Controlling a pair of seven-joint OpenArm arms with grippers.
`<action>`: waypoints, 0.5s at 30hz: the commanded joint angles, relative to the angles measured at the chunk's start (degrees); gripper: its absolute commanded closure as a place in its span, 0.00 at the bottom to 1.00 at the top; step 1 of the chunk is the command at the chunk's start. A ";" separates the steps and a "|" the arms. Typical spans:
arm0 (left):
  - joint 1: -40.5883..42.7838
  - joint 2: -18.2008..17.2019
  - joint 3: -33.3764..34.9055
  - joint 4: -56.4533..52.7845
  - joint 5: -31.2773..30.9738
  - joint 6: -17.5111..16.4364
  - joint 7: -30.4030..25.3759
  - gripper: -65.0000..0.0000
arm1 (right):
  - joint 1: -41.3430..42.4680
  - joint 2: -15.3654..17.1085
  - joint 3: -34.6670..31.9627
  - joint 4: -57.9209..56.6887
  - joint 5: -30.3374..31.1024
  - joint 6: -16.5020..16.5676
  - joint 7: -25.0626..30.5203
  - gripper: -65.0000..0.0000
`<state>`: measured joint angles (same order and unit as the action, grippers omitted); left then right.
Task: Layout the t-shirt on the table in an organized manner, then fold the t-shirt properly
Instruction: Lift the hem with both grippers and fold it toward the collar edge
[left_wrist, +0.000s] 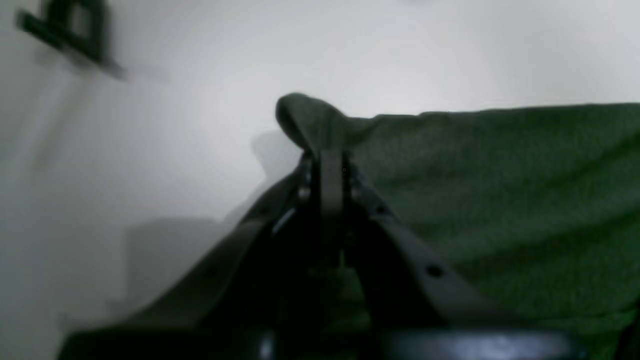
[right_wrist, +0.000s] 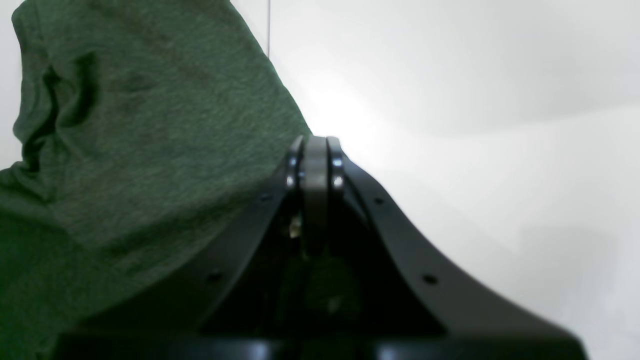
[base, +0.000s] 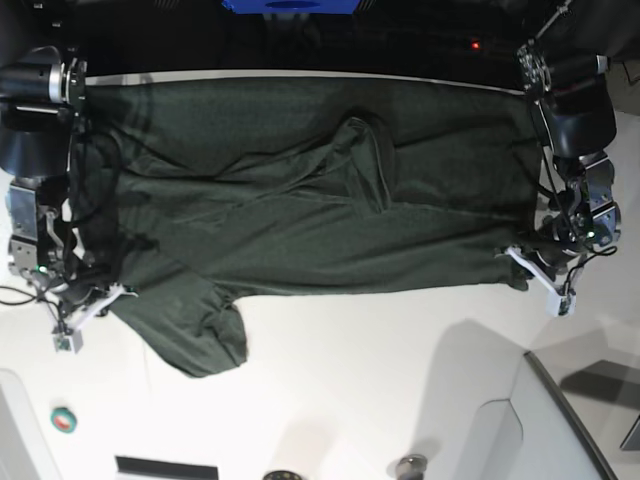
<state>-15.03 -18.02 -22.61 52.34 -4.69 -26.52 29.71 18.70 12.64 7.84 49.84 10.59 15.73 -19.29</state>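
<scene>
Dark green t-shirt (base: 300, 215) stretched between two claws over the white table (base: 400, 380).
Left claw (left_wrist: 330, 157) is closed on a shirt corner; right claw (right_wrist: 315, 145) is closed at the shirt edge, grip unclear. Even tension is advised; a sleeve droops at 7 o'clock.

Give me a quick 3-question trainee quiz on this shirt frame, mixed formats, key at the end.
1. True or false: the left end effector is shut on a bunched edge of the t-shirt.
2. Multiple choice: in the base view, how does the t-shirt lie on the table? A) neatly folded into a square B) spread wide between both arms, with wrinkles and a sleeve hanging toward the near side C) rolled into a ball
3. Short answer: in the right wrist view, on which side of the right end effector does the green fabric show?

Key
1. True
2. B
3. The left side of the picture; the right side shows only white tabletop.
</scene>
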 joint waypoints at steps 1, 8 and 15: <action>0.48 -1.19 -0.20 3.09 -0.28 0.11 0.22 1.00 | 0.77 0.85 0.12 2.24 0.53 0.49 1.40 1.00; 8.30 -0.31 -0.47 14.96 -0.37 -4.82 5.49 1.00 | -4.15 0.85 0.03 8.13 0.53 0.58 1.40 1.00; 16.04 1.54 -5.83 24.98 -0.37 -5.17 5.85 1.00 | -10.39 0.85 0.03 16.48 0.53 0.58 1.40 1.00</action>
<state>2.20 -15.57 -28.34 76.07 -4.29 -31.73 36.88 6.79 12.75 7.66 65.25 10.50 15.92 -19.51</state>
